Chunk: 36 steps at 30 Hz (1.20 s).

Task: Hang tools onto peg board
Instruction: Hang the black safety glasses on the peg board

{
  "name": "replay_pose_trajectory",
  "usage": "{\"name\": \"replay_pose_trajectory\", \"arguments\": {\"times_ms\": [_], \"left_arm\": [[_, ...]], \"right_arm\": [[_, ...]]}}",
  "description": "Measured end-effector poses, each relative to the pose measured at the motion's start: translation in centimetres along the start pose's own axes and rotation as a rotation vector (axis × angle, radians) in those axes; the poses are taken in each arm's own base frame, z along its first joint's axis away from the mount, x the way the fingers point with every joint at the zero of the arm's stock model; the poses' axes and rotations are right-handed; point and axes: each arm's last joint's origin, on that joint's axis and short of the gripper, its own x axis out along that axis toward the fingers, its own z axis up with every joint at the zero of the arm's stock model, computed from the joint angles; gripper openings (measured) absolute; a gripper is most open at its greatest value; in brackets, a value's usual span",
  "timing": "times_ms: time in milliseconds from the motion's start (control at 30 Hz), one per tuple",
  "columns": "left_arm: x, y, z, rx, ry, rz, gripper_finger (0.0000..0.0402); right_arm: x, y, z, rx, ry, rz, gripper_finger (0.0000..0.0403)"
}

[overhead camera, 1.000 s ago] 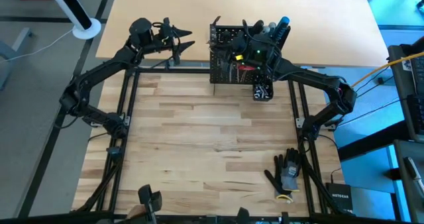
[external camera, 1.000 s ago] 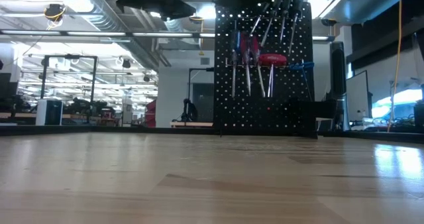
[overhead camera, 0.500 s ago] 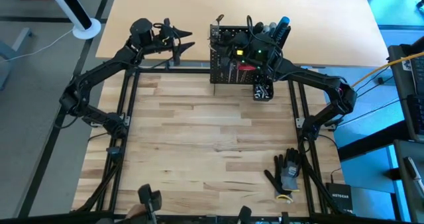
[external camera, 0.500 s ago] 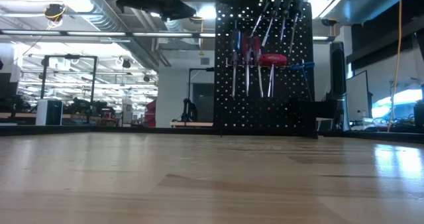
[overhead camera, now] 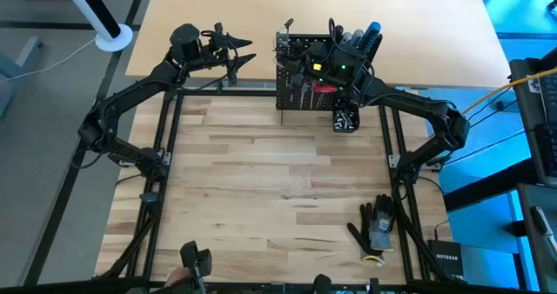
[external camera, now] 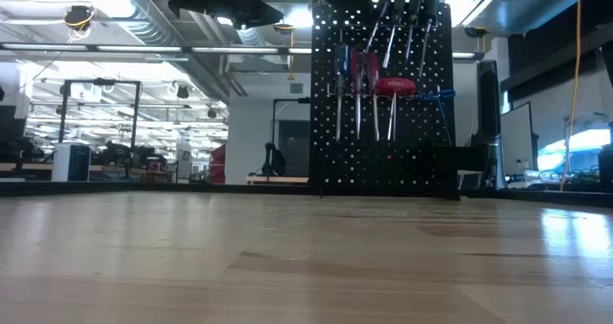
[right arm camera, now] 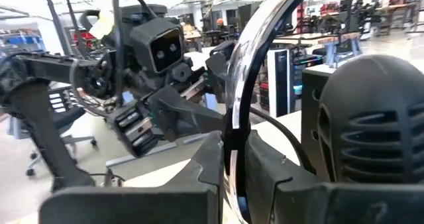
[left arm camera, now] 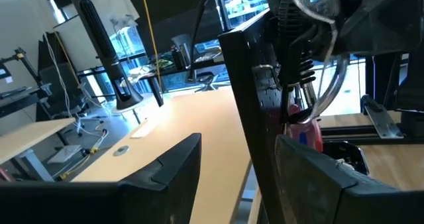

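The black perforated upright peg board [external camera: 380, 89] stands at the far edge of the pale wooden table [overhead camera: 261, 190], already carrying several tools: red-handled screwdrivers [external camera: 364, 75], a blue-handled one [external camera: 439, 95] and thin metal shafts. The right gripper [overhead camera: 324, 57] is above the board's top edge, its fingers [right arm camera: 205, 164] closed on a slim, shiny, curved tool. The left gripper [overhead camera: 237, 50] waits left of the board, fingers [left arm camera: 165, 174] spread wide and empty. Judged step: hanging the held tool. The next move calls for lowering it squarely onto a free peg, then releasing. Black gloves [overhead camera: 376, 227] lie well apart.
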Motion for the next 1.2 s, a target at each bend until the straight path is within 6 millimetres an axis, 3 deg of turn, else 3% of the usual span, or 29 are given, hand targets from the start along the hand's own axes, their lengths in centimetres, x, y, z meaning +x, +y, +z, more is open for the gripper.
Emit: {"name": "replay_pose_trajectory", "arguments": {"times_ms": [767, 1200], "left_arm": [[0.0, 0.0, -0.1, 0.019, 0.005, 0.0, 0.0184], [0.0, 0.0, -0.1, 0.019, 0.007, -0.001, 0.0184]], "right_arm": [[-0.8, 0.4, 1.7, 0.156, -0.05, 0.063, 0.0035], [-0.7, 1.4, 1.1, 0.175, 0.009, 0.074, 0.0035]]}}
